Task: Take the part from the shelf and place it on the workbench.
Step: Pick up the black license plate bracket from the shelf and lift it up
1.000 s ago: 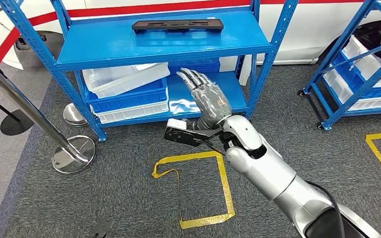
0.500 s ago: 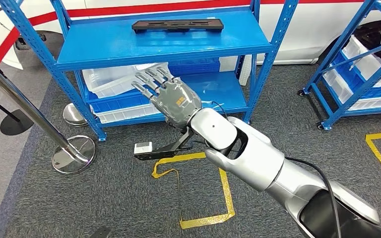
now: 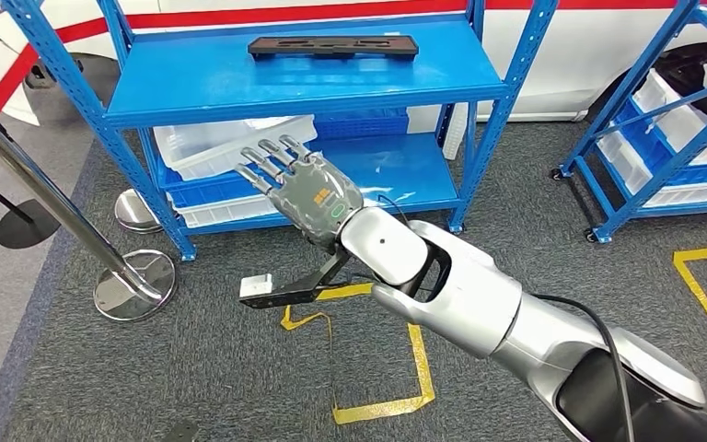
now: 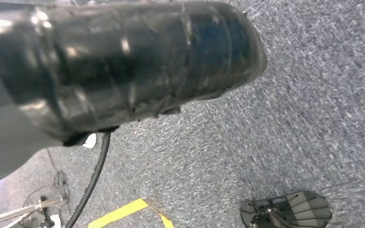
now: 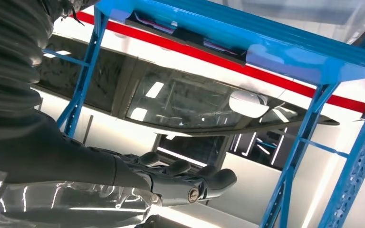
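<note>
Your right hand (image 3: 308, 191) is spread flat, fingers (image 5: 190, 178) extended, holding nothing, in front of the blue shelf (image 3: 304, 87). The black part (image 3: 333, 46) lies on that shelf's top level, untouched.

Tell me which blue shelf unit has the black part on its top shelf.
The blue shelf unit straight ahead, behind the raised right hand: the long black part lies flat on top. The unit on the right holds bins.

Bright blue shelf (image 3: 304, 87), a black part (image 3: 333, 46) on it, speckled grey carpet (image 3: 193, 368) with yellow tape (image 3: 419, 359), grey hand (image 3: 308, 193) on a silver arm (image 3: 460, 295).
</note>
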